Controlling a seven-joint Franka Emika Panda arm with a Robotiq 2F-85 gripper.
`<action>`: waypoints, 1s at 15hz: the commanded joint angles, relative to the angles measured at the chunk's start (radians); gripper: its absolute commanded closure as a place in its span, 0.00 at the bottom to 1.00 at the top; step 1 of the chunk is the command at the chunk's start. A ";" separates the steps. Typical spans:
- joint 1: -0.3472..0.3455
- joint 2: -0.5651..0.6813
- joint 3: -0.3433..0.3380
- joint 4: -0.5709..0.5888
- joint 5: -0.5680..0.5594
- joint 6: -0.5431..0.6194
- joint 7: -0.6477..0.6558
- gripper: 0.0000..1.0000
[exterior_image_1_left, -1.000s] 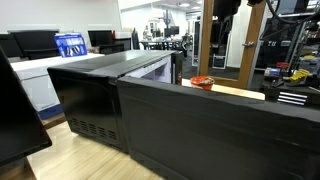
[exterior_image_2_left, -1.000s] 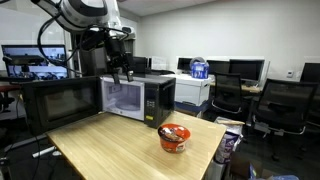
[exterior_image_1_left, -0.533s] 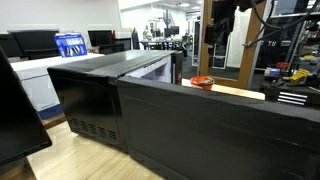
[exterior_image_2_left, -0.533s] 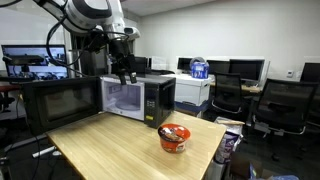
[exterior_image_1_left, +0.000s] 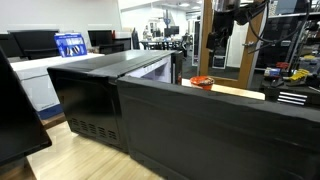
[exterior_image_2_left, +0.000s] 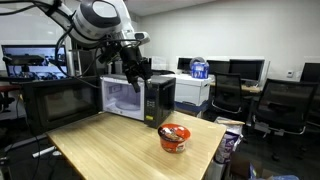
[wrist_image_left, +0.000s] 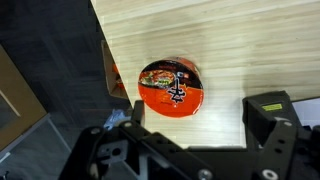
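My gripper (exterior_image_2_left: 138, 86) is wide open and empty, hanging well above the cup (wrist_image_left: 172, 87) on the surface (wrist_image_left: 250, 40).

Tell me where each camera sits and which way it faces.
Exterior view: low behind the black microwave and its open door, facing across their tops toward the wooden table; shows the gripper raised near the red bowl.
Exterior view: off the table's corner, facing the microwave's front; shows the arm reaching out over the table.
Wrist view: on the wrist, looking down at the red bowl; shows the open gripper's fingers.
Shared: all three show the red bowl on the table.
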 joint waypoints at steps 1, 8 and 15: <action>-0.016 0.054 -0.022 0.009 -0.009 0.058 0.009 0.00; -0.013 0.155 -0.061 0.031 -0.002 0.124 -0.010 0.00; -0.010 0.298 -0.102 0.132 0.007 0.163 -0.022 0.00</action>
